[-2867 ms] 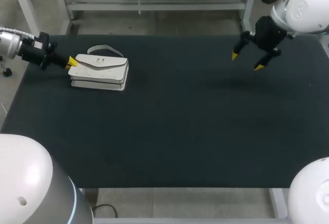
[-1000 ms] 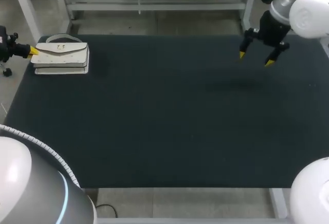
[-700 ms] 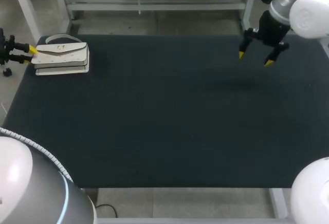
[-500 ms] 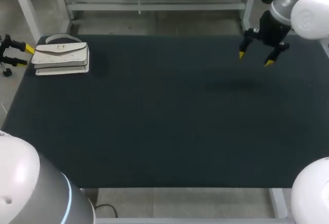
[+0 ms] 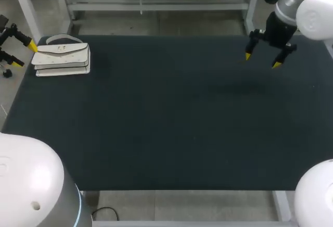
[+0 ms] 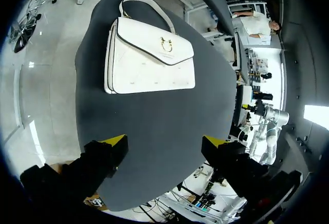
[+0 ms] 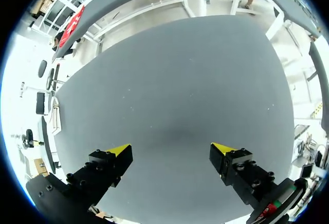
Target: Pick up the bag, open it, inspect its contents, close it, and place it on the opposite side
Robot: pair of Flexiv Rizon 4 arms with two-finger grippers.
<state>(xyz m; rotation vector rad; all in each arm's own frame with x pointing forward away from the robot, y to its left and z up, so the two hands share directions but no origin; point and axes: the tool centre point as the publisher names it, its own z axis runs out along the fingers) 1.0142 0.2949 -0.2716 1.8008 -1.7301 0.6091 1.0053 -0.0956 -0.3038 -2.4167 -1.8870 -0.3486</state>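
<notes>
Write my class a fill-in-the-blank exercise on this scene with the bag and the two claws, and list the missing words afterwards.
1. The bag lying on the table is ____ in colour.
2. The bag is ____, not open.
3. The left claw stands open beside the bag and grips ____.
4. The right claw, also open, hangs over the table's ____ side, far from the bag.

Missing words: white; closed; nothing; right.
</notes>
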